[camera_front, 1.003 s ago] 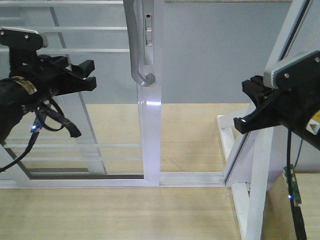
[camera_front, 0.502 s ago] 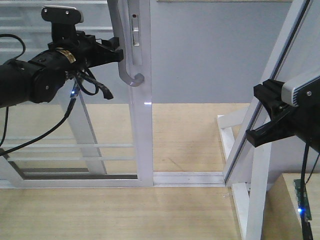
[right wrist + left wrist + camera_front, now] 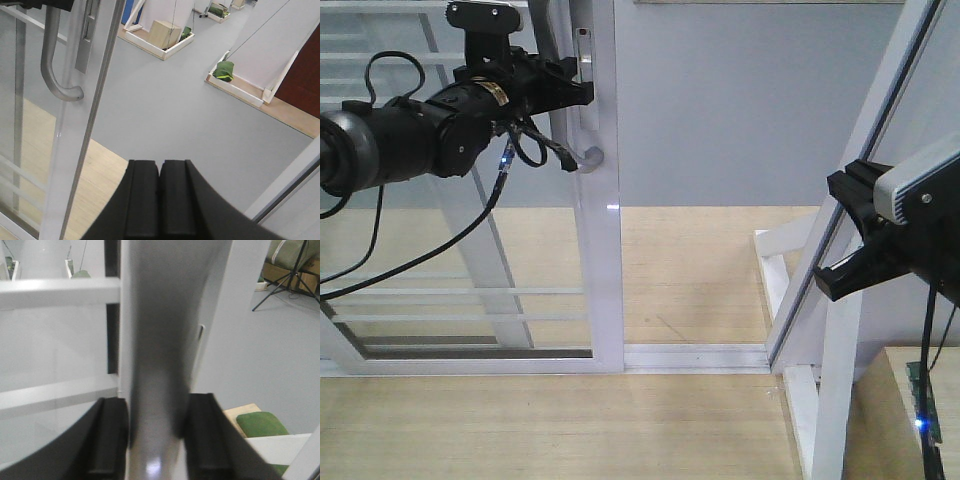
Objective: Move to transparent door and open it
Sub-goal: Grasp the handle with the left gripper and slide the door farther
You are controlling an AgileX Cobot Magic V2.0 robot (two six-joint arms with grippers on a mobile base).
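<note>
Left claw (image 3: 578, 92): clamped on the grey pull handle (image 3: 155, 340), with a black finger (image 3: 107, 435) pressed against each side.
Right claw (image 3: 160, 200): fingers pressed together, holding nothing, far right and well apart from the handle.
Transparent door (image 3: 602, 270): upright, left of centre in the front view; the handle's hooked end sits just below the left claw.

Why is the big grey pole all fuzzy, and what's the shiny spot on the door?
Left wrist view: the handle runs down the middle of the picture, very close, so it is out of focus, with a small glare low down. Front view: sharp, one bright glint on the door frame. Right wrist view: the handle looks crisp.
</note>
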